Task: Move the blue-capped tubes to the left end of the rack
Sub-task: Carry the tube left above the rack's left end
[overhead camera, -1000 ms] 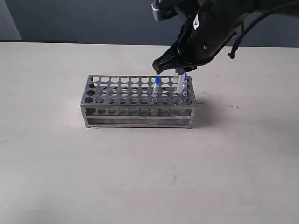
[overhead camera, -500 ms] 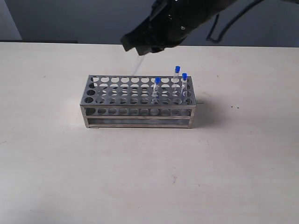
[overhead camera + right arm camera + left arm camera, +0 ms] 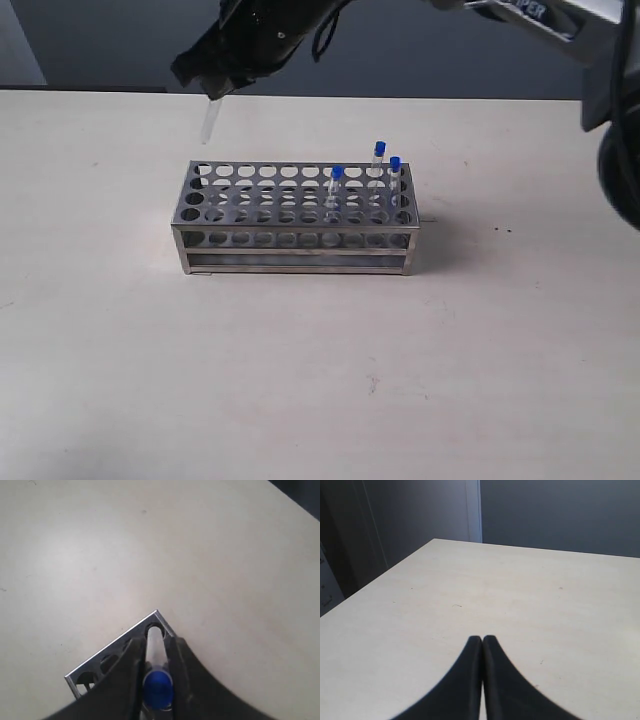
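The shiny metal rack [image 3: 296, 218] stands mid-table. Three blue-capped tubes [image 3: 379, 176] stand in holes near its right end. My right gripper [image 3: 208, 88] has reached across to above the rack's far left corner and is shut on a fourth blue-capped tube [image 3: 209, 122], which hangs just above the top plate. In the right wrist view that tube [image 3: 156, 667] sits between the fingers [image 3: 131, 662], its tip over the corner hole of the rack [image 3: 112, 652]. My left gripper [image 3: 482, 639] is shut on nothing, over bare table, and does not show in the exterior view.
The pale tabletop [image 3: 320, 370] stretches all round the rack. The right arm's body [image 3: 560, 30] crosses the top of the exterior view above the rack. A dark wall stands behind the table's far edge.
My right gripper has carried one tube up out of the rack's right end and leftward across the rack to above its far left corner. The other three tubes stay put.
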`<state>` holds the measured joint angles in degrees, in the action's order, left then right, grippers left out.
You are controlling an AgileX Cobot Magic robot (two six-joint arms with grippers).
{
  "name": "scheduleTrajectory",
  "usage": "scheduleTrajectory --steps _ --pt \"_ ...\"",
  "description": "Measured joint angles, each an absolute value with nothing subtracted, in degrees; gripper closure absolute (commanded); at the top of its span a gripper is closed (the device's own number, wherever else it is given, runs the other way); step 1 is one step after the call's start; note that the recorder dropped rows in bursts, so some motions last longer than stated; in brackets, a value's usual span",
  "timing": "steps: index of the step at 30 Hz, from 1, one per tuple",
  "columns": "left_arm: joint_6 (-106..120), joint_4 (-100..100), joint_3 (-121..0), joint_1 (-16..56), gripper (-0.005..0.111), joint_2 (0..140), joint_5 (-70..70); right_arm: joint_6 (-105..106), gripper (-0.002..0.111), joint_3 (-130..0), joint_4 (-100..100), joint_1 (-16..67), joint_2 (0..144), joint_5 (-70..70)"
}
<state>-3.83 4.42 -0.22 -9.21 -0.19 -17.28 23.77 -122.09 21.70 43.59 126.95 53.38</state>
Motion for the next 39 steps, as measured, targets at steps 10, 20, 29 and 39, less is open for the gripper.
scheduleTrajectory --steps 10,20,29,39 --pt "-3.8 4.4 -0.2 -9.2 0.106 -0.2 -17.3 24.0 0.109 -124.5 21.8 44.8 132.2 56.2" --pt "-3.8 4.4 -0.2 -9.2 0.106 -0.2 -17.3 23.8 0.109 -124.7 21.0 45.0 133.0 56.2" --pt "-3.8 4.4 -0.2 -9.2 0.106 -0.2 -17.3 23.8 0.109 -127.1 20.0 45.9 133.4 56.5" --pt "-3.8 4.4 -0.2 -9.2 0.106 -0.2 -17.3 23.7 0.109 -127.5 19.8 46.2 135.4 57.9"
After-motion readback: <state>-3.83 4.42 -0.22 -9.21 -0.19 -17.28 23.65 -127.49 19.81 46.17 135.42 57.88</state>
